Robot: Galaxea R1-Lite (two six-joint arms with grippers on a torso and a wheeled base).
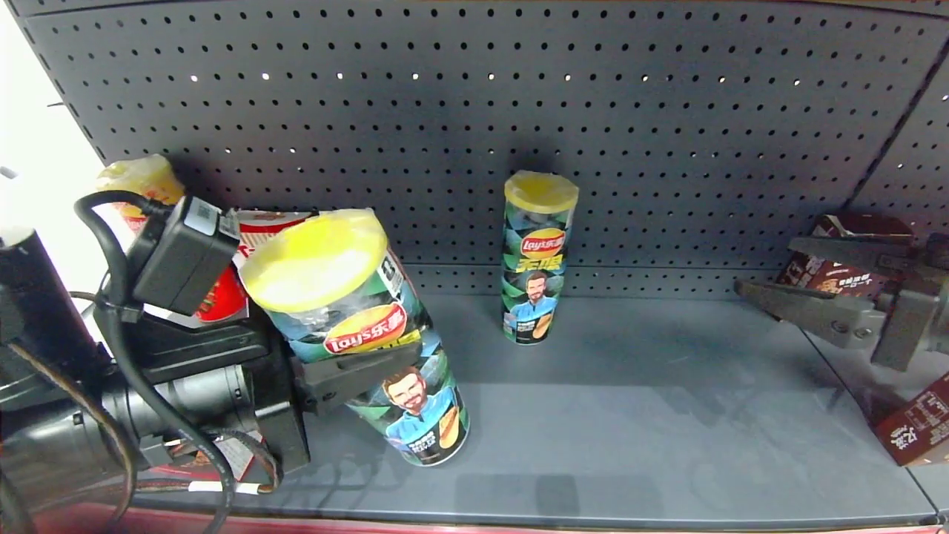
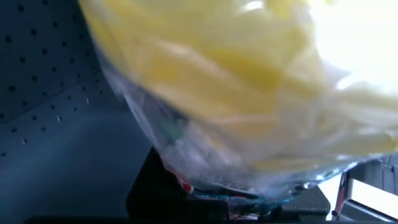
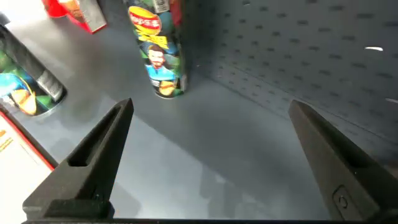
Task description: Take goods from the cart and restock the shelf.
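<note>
A tilted chip can (image 1: 424, 415) (yellow lid) is clamped by the left gripper (image 1: 363, 348), its base low at the shelf (image 1: 630, 415) front. The right gripper (image 1: 767, 265) is held wide apart over the shelf's right side.

Grey shelf (image 1: 630, 415): chip can (image 1: 540, 259) upright; brown box (image 1: 916, 430) at right.

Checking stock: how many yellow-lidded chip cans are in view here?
3. The held can, tilted, in the left gripper; the upright can by the pegboard; the far-left can at the back, partly hidden. Others may be hidden there.
</note>
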